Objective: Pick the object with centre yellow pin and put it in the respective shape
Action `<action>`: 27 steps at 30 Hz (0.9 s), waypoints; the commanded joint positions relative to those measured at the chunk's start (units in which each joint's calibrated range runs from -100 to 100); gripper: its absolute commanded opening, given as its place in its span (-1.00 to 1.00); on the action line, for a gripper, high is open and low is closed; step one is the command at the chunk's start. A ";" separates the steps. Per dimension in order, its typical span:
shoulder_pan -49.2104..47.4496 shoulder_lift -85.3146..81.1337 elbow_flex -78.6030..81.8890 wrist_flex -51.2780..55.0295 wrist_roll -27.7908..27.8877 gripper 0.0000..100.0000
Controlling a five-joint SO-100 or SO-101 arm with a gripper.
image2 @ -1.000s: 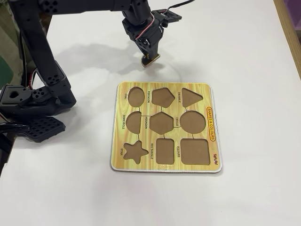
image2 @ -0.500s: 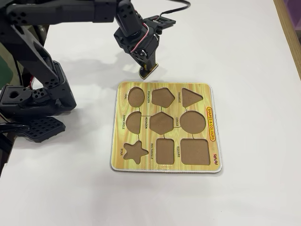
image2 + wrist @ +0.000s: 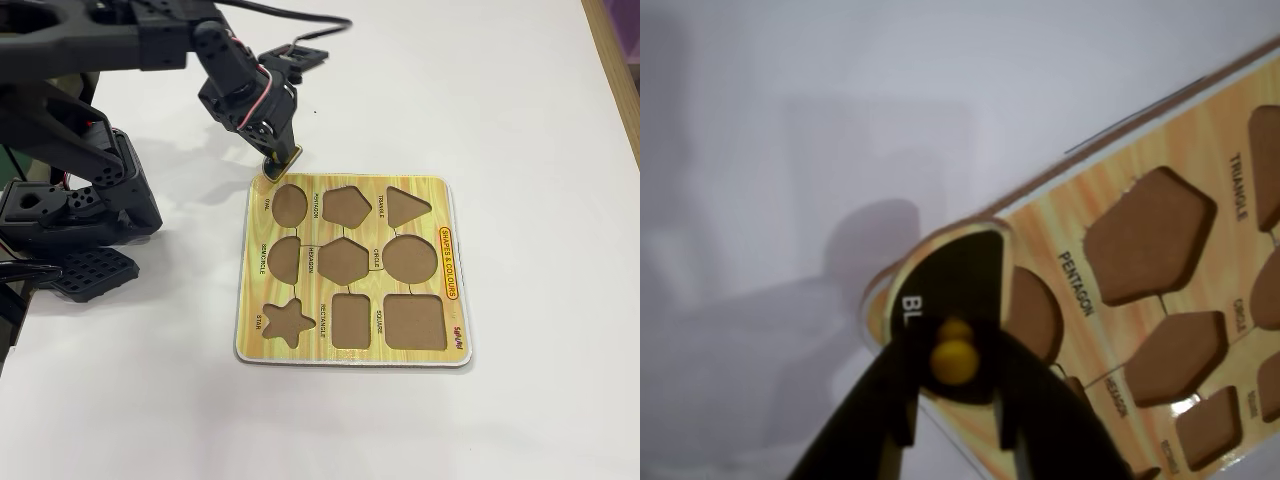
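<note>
I have the gripper [image 3: 958,400] clamped on the yellow knob [image 3: 954,358] of the black half-disc piece [image 3: 952,300], carrying it above the far-left corner of the shape board [image 3: 420,188], just beyond the oval cut-out [image 3: 290,204] in the fixed view. So this looks like the carry step, with the placing not yet done. The semicircle cut-out [image 3: 284,260] lies nearer, directly below the oval in that view. Next I judge I must bring the piece nearer over that recess, match its flat edge to the cut-out, then lower and let go.
</note>
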State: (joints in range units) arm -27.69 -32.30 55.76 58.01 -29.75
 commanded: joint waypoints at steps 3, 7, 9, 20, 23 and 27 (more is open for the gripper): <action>4.94 -7.61 3.24 -0.80 4.95 -0.97; 7.08 -9.29 2.79 -0.71 9.87 -0.97; 8.35 -9.96 2.43 -0.71 12.90 -0.97; 17.34 -12.13 2.61 1.88 19.23 -0.97; 19.10 -12.13 2.43 3.09 21.32 -0.98; 19.10 -12.13 3.33 2.84 22.84 -0.98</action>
State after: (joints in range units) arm -8.89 -43.04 59.44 60.50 -7.96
